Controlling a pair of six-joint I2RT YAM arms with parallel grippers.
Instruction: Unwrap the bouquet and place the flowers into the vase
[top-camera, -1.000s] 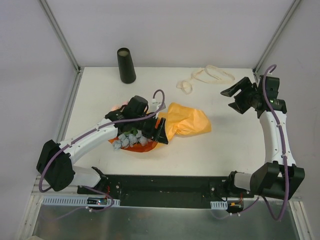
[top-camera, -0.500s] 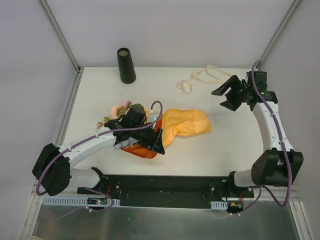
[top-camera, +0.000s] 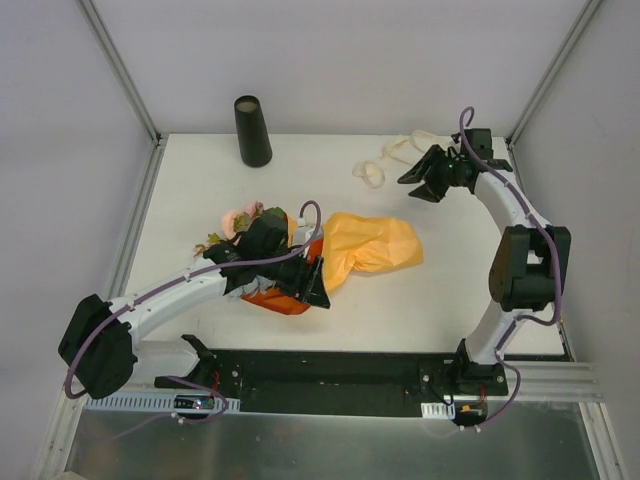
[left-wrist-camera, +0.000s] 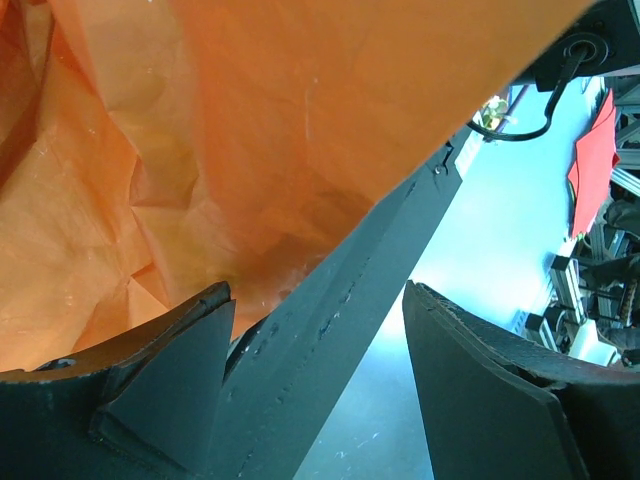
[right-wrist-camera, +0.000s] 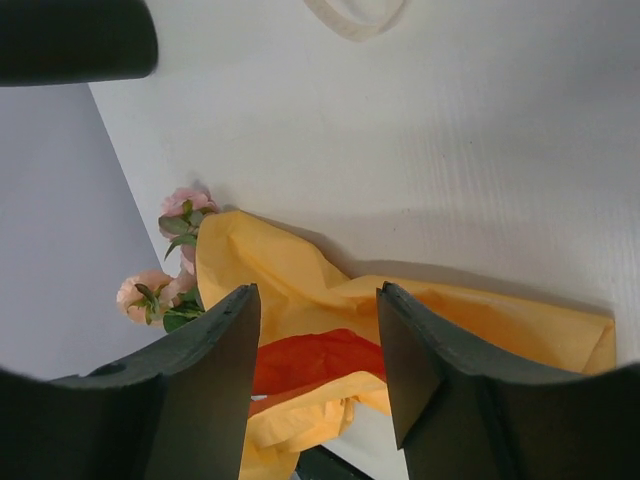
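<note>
The bouquet lies on its side mid-table, its orange paper (top-camera: 372, 243) loosened and spread to the right. Pink flowers (top-camera: 240, 218) with green leaves poke out at its left end. No tie shows round the paper. My left gripper (top-camera: 318, 275) hovers over the paper's near edge; the wrist view shows it open (left-wrist-camera: 318, 290), the crumpled paper (left-wrist-camera: 200, 150) just beyond its left finger and nothing between the fingers. My right gripper (top-camera: 418, 184) hangs open at the back right, empty (right-wrist-camera: 315, 295), facing the paper (right-wrist-camera: 300, 290) and flowers (right-wrist-camera: 180, 210). The black vase (top-camera: 253, 130) stands upright at the back left.
A cream ribbon (top-camera: 400, 155) lies loose on the table at the back, just behind my right gripper. Metal frame posts (top-camera: 120, 70) rise at both rear corners. The black base rail (top-camera: 330, 370) runs along the near edge.
My right arm has swung left from the far right edge toward the ribbon, and its jaws have narrowed. My left gripper shifted slightly toward the near side, uncovering the pink flowers.
</note>
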